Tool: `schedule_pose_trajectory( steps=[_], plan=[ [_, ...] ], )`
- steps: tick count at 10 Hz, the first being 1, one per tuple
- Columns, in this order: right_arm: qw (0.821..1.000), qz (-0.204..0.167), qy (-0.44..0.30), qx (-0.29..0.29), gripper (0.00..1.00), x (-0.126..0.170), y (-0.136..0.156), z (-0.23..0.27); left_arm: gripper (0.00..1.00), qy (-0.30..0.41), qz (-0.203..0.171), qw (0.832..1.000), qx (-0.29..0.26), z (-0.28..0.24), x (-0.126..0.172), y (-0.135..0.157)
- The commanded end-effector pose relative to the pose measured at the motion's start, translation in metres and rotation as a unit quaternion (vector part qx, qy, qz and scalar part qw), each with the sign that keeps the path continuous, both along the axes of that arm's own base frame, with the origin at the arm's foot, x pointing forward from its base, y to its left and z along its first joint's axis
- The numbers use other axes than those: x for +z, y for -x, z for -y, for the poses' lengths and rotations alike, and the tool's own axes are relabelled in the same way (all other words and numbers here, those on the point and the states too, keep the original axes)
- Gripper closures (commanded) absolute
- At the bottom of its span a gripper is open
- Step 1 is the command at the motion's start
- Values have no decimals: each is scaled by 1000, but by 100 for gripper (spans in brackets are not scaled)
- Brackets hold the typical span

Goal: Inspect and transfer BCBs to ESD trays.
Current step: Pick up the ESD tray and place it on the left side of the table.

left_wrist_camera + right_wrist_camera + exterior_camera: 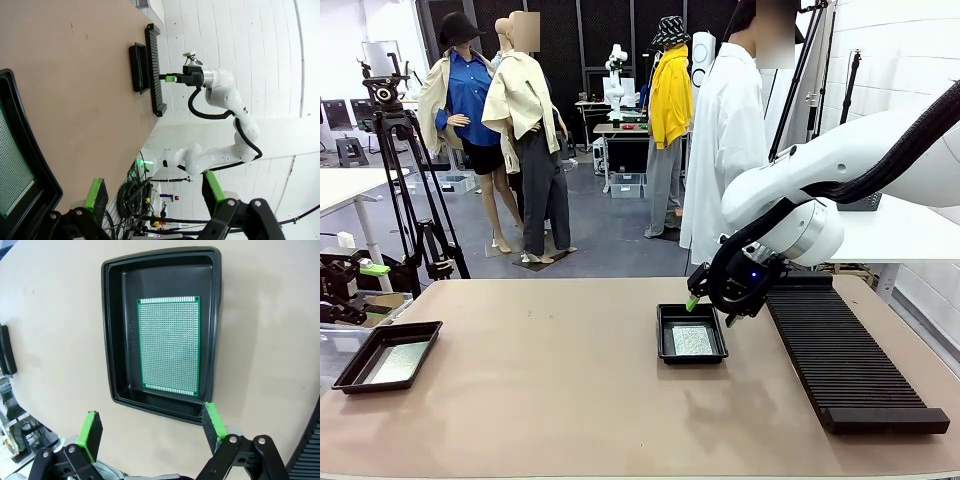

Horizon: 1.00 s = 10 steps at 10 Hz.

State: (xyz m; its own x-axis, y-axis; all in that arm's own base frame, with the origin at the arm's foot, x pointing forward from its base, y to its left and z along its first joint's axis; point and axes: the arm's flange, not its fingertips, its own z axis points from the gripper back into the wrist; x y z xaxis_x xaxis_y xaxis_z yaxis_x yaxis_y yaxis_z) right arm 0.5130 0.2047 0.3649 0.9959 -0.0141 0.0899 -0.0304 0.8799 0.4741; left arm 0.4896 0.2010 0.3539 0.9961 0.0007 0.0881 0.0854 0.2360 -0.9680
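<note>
A green BCB lies flat in a black ESD tray at the table's middle. My right gripper hangs open just above that tray's rim, nothing between its fingers; in the front view the right gripper is over the tray's far edge. A second ESD tray sits at the table's left edge with a BCB in it. My left gripper is open and empty beside that tray, whose board shows at the picture's edge.
A long black ribbed rack lies along the table's right side, next to the middle tray. A mannequin in a long white shirt stands at the far side. Bare tabletop stretches between the two trays.
</note>
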Motion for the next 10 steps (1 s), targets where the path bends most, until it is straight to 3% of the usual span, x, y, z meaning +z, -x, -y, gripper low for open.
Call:
schedule_pose_trajectory(
  steps=[1, 5, 10],
  plan=[
    [1000, 0, 0, 0, 0, 0, 0, 0, 0, 0, 0, 1000, 0, 0, 0, 0],
    [997, 5, -46, 56, 0, 23, 26, 41, 0, -9, -10, 999, 32, 40, 25, -8],
    [991, 34, -117, 49, 0, 35, 43, 112, 0, -40, -51, 996, 53, 96, 53, -24]
  ],
)
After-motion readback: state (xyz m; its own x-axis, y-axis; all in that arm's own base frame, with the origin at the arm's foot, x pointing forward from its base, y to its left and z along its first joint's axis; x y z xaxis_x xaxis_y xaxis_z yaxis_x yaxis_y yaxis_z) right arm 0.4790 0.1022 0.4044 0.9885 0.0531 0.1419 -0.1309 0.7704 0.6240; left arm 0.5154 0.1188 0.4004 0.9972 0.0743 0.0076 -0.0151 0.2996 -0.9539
